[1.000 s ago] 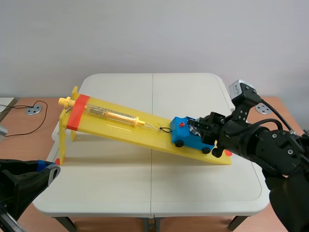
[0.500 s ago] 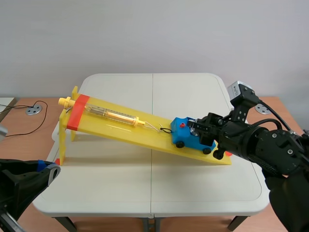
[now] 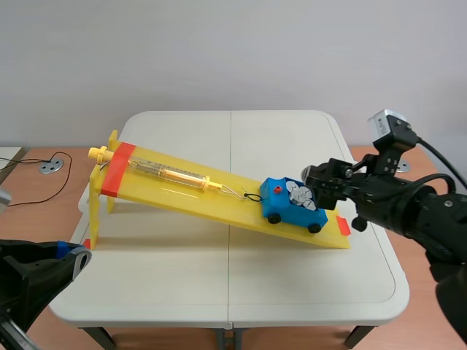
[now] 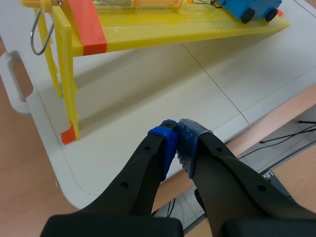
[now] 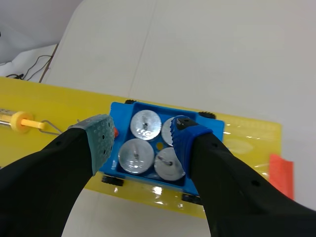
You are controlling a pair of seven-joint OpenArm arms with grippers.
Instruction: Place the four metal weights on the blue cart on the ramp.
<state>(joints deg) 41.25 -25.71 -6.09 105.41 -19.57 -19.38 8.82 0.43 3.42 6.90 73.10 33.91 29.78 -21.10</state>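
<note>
The blue cart [image 3: 288, 210] stands low on the yellow ramp [image 3: 190, 197], with several round metal weights [image 3: 300, 195] lying in its tray. In the right wrist view the weights [image 5: 145, 124] fill the cart [image 5: 213, 129] in two rows. My right gripper [image 5: 142, 140] hovers open above them with nothing between its pads, and in the scene view it [image 3: 319, 184] is just right of the cart. My left gripper [image 4: 176, 143] is shut on nothing, low over the table's near left edge, close to the ramp [image 4: 163, 27].
A clear and yellow spring scale [image 3: 171, 174] lies along the ramp, hooked by a wire to the cart's front. Orange-red bands mark the ramp's top [image 3: 117, 169] and foot [image 3: 343, 226]. A cable and a round disc [image 3: 49, 166] lie on the side desk at left.
My right gripper has let go and pulled back up and to the right from the cart. The weights in the cart now show. The left arm has not moved.
</note>
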